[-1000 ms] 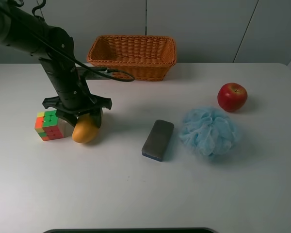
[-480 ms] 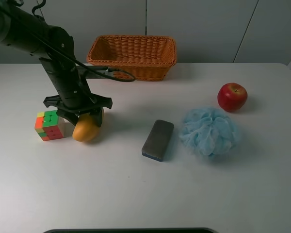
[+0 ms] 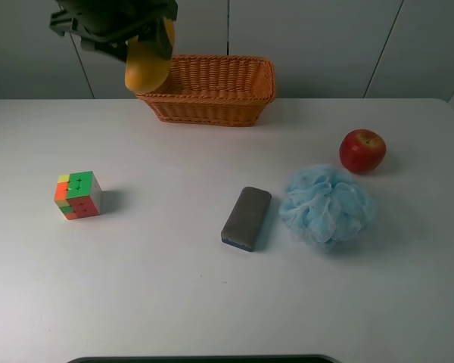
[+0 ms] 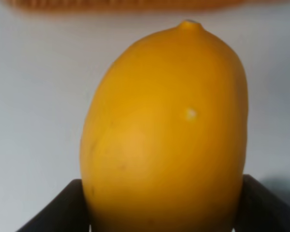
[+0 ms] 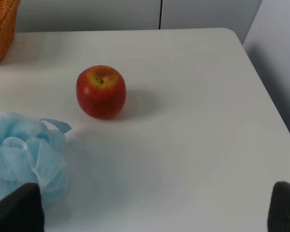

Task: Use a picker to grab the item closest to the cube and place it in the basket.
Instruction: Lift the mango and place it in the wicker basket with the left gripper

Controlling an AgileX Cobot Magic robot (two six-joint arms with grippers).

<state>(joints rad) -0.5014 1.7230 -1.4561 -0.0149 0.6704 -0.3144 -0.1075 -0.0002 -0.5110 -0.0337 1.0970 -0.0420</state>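
Left gripper (image 3: 145,45) clenched on the yellow fruit (image 3: 147,66), holding it aloft at the left end of the basket (image 3: 212,94). In the left wrist view the fruit (image 4: 164,130) fills the frame, with a dark finger at each flank and the basket's rim only a blurred band beyond it. From the high view the fruit overlaps the basket's left corner; whether it is over the opening or just short of it cannot be told.

The step in hand is judged to be the carry before release. It is done well by bringing the fruit fully inside the rim, towards the basket's middle, and lowering it before the fingers part, since a rounded fruit let go from height may bounce or roll out.

Right gripper (image 5: 150,212) stands spread and empty, far to the basket's right, near the apple (image 5: 101,92).

Half a second earlier the fruit lay on the table (image 3: 174,302) against the cube (image 3: 78,195), well forward of the basket, with the gripper closed round it. The cube has not moved.
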